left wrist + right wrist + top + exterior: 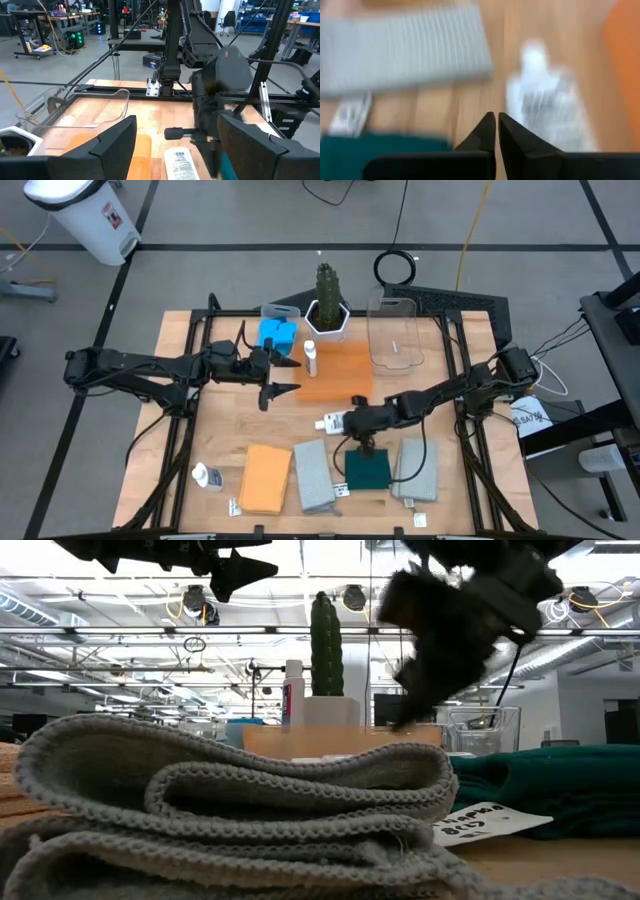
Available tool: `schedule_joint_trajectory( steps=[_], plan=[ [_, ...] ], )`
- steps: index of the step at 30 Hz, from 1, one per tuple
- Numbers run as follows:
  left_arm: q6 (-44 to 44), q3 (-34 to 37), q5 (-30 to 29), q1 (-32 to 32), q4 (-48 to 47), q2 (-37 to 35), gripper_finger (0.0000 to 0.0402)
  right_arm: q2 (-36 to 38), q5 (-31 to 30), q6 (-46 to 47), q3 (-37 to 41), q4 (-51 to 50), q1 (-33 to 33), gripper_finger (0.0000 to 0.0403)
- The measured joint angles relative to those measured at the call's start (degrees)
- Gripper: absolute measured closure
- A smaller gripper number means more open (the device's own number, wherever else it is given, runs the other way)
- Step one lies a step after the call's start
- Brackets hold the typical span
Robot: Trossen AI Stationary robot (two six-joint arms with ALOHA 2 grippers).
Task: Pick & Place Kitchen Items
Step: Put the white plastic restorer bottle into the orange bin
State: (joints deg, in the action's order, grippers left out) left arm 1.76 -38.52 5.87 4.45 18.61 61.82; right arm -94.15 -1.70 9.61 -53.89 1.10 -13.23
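Note:
My left gripper (290, 376) is open and empty, hovering over the left edge of the flat orange tray (335, 372). My right gripper (496, 125) is shut and empty. It hangs above the wood between a white labelled bottle (333, 422), which lies on its side, and the dark green cloth (367, 470). The lying bottle also shows in the left wrist view (180, 162). A second white bottle (311, 358) stands upright on the tray. Blue sponges (277, 335) sit just beyond the far left corner of the tray. An orange cloth (265, 477) and two grey cloths (313, 475) (418, 470) lie flat along the near edge.
A cactus in a white pot (328, 308) stands behind the tray. A clear plastic bin (395, 330) sits at the far right. A third white bottle (207, 476) lies near the front left. Paper tags (480, 823) lie by the cloths.

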Motion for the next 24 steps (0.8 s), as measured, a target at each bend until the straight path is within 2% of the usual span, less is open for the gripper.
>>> schedule_joint_trajectory(
  steps=[3,7,10,13,17,24],
  plan=[
    [0.0,0.0,-0.01,0.0,0.0,0.0,0.0117,-1.3,0.01,-5.7,-0.11,9.83,0.4,0.0349],
    [0.0,0.0,0.0,0.01,0.02,0.0,0.0117,-3.32,-3.11,-10.32,-0.31,16.34,1.27,0.0265],
    [0.0,0.0,-0.01,0.02,0.07,0.0,0.0117,-6.2,-4.33,-10.76,-4.14,14.99,2.37,0.0203],
    [-0.02,0.0,-0.02,0.02,0.04,-0.01,0.0117,-9.7,-4.29,-12.1,-9.5,8.69,2.87,0.0165],
    [-0.02,0.0,-0.02,0.02,-0.08,0.0,0.0117,-14.7,-4.13,-12.71,-15.98,0.08,3.46,0.0153],
    [-0.02,0.0,-0.02,0.02,-0.55,0.0,0.0117,-19.7,-4.31,-14.32,-20.72,-8.67,4.08,0.0179]
  ],
)
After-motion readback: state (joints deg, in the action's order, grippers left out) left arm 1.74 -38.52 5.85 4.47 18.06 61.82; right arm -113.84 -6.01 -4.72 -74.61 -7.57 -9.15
